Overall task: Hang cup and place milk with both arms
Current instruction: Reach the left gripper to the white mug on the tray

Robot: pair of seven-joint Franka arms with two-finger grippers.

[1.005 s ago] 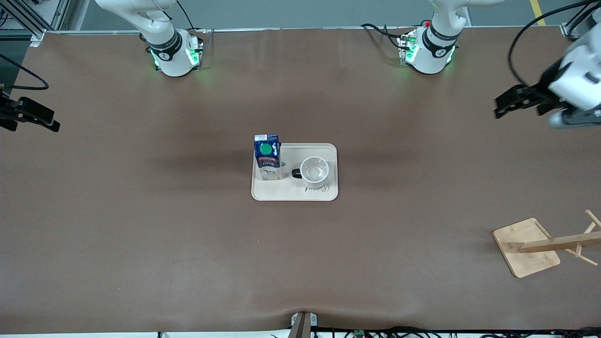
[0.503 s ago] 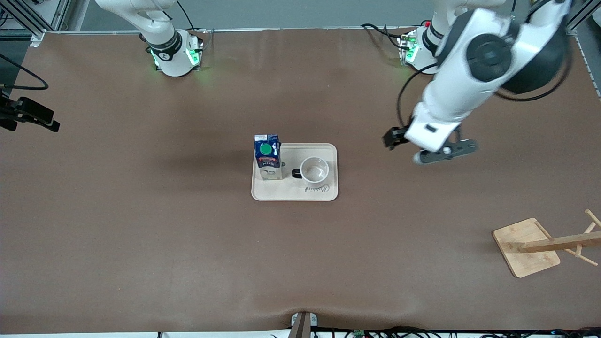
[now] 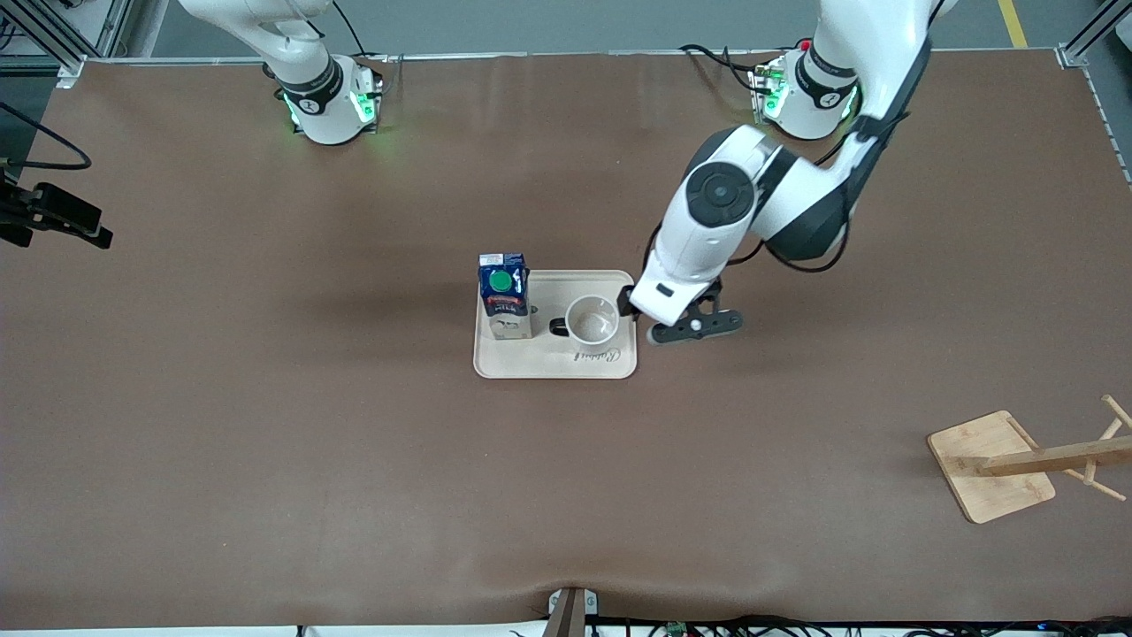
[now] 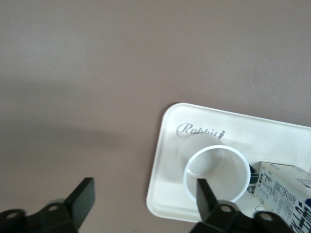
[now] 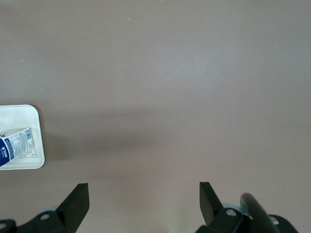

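Note:
The white cup (image 3: 592,320) stands upright on a cream tray (image 3: 554,363), its black handle toward the milk (image 3: 504,296). The milk is a blue and white carton with a green cap, upright at the tray's edge toward the right arm's end. My left gripper (image 3: 630,305) is open and empty, over the tray's edge toward the left arm's end, beside the cup. In the left wrist view the left gripper (image 4: 144,194) has one finger over the cup (image 4: 216,172) rim and the other over bare table. My right gripper (image 3: 62,232) waits open at the right arm's end.
A wooden cup rack (image 3: 1017,460) with pegs stands near the left arm's end of the table, nearer the front camera. The right wrist view shows the right gripper (image 5: 143,196) over brown table, with the tray (image 5: 24,116) and milk (image 5: 14,143) at its edge.
My left arm has swung in from the left arm's end of the table to the tray, beside the cup. The right arm, cup and milk have not moved.

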